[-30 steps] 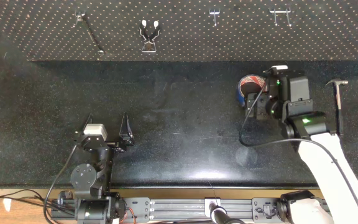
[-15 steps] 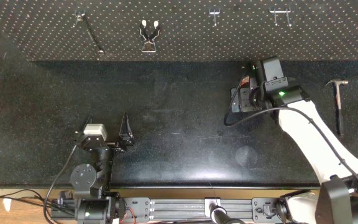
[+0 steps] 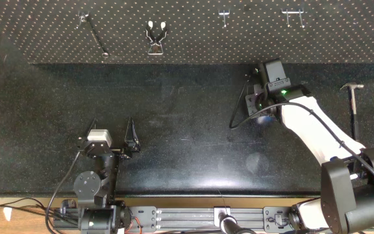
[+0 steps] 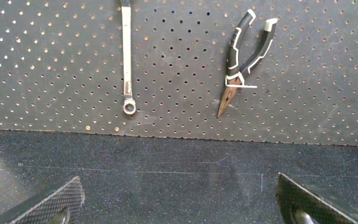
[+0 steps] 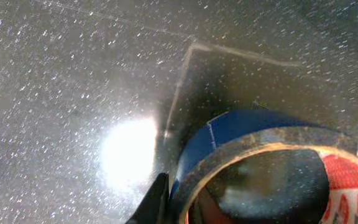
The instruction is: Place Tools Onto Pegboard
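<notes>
Found right claw clamped on the tape, one finger against the roll's blue outer wall. Spotted the tape over the table, right of centre on the far side, close to the foot of the pegboard. Saw the hammer lying flat well to its right, head toward the board. Noted hooks on the board beyond the tape, with pliers and wrench hanging farther left. Found left claw spread wide at near left, low over the table, facing the board.
</notes>
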